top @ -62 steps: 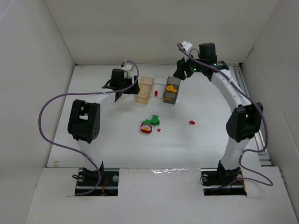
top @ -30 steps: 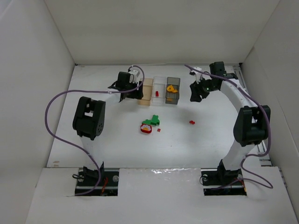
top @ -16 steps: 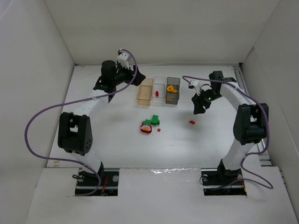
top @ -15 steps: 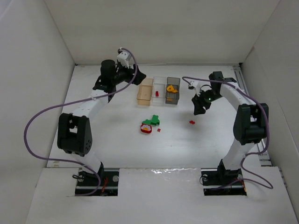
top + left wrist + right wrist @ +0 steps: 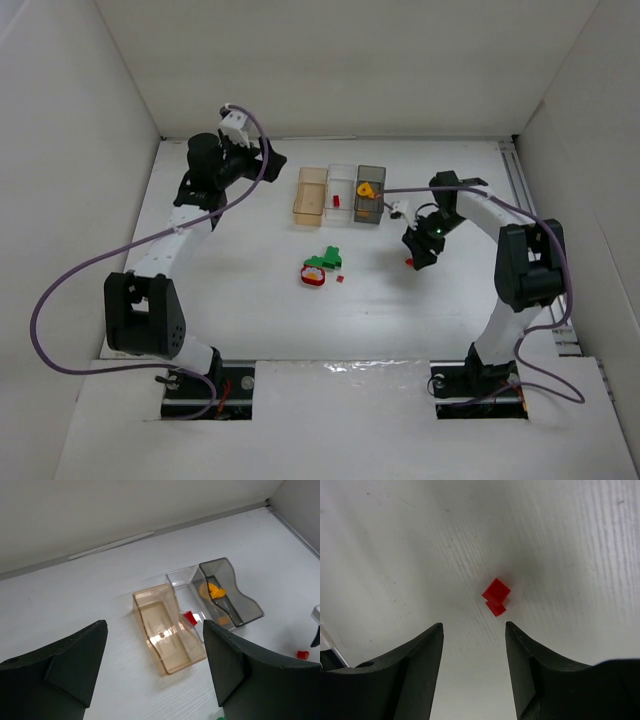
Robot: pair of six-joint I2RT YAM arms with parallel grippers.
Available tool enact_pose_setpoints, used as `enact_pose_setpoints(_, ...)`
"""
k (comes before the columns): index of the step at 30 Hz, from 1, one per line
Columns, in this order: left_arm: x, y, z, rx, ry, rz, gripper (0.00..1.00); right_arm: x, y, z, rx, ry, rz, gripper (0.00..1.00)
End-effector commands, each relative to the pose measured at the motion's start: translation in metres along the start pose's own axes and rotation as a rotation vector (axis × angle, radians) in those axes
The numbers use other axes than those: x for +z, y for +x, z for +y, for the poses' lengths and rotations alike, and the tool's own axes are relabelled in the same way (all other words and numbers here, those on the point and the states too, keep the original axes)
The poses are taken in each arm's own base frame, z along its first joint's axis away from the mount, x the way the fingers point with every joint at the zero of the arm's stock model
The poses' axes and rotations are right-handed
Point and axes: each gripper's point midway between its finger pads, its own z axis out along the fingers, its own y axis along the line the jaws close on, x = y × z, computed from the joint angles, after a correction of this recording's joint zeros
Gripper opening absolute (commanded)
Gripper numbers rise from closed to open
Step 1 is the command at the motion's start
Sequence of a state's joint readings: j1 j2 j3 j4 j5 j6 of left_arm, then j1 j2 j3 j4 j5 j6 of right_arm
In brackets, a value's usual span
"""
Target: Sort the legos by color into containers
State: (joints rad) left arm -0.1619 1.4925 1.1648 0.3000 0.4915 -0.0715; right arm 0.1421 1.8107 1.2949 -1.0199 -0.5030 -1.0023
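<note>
Three containers stand in a row: amber [image 5: 309, 194] [image 5: 168, 634], clear [image 5: 341, 190] [image 5: 191, 597] holding a red lego [image 5: 189, 617], dark grey [image 5: 369, 193] [image 5: 235, 593] holding an orange wedge [image 5: 214, 590]. A small red lego [image 5: 496, 596] [image 5: 409, 263] lies on the table. My right gripper [image 5: 474, 626] [image 5: 418, 250] is open and empty just above it, the brick slightly ahead of the fingertips. A green lego [image 5: 331, 257] and a red ring [image 5: 314, 275] lie mid-table, with a tiny red piece [image 5: 340, 279] beside them. My left gripper [image 5: 155, 672] [image 5: 245, 158] is open, empty and raised left of the containers.
White walls enclose the table on the left, back and right. The left arm's purple cable [image 5: 60, 290] loops along the left side. The arm bases [image 5: 200, 385] sit at the near edge.
My right gripper has come down and toward the near edge from beside the grey container to just over the lone red lego. My left gripper has risen and drawn back left, away from the amber container.
</note>
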Motion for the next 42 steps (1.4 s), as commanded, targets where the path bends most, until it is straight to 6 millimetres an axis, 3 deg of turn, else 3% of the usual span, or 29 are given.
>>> enact_pose_setpoints(1,-0.018,-0.011,0.013,0.043,-0.073,-0.030,0.74,0.000,-0.007,0.011,-0.012,0.010,-0.002,0.58)
enact_pose_setpoints(13,-0.024,-0.006,0.021,0.038,-0.117,-0.027,0.74,0.018,0.010,-0.010,0.006,0.089,0.070,0.57)
enact_pose_setpoints(18,-0.025,-0.002,0.023,0.034,-0.127,-0.020,0.74,0.023,0.005,-0.018,-0.003,0.098,0.052,0.54)
enact_pose_setpoints(25,-0.023,0.002,0.027,0.039,-0.137,-0.012,0.74,0.031,0.010,-0.014,-0.011,0.079,0.066,0.50)
enact_pose_setpoints(31,-0.021,0.005,0.030,0.036,-0.147,-0.005,0.74,0.037,0.010,-0.007,-0.028,0.062,0.054,0.36)
enact_pose_setpoints(37,-0.022,0.007,0.030,0.041,-0.148,0.004,0.74,0.039,0.010,0.002,-0.078,0.018,0.060,0.32)
enact_pose_setpoints(38,-0.022,0.007,0.031,0.050,-0.148,0.005,0.74,0.039,0.010,0.002,-0.088,0.017,0.060,0.22)
enact_pose_setpoints(42,-0.020,0.011,0.029,0.047,-0.129,0.015,0.74,0.040,0.007,0.007,-0.101,-0.005,0.050,0.03)
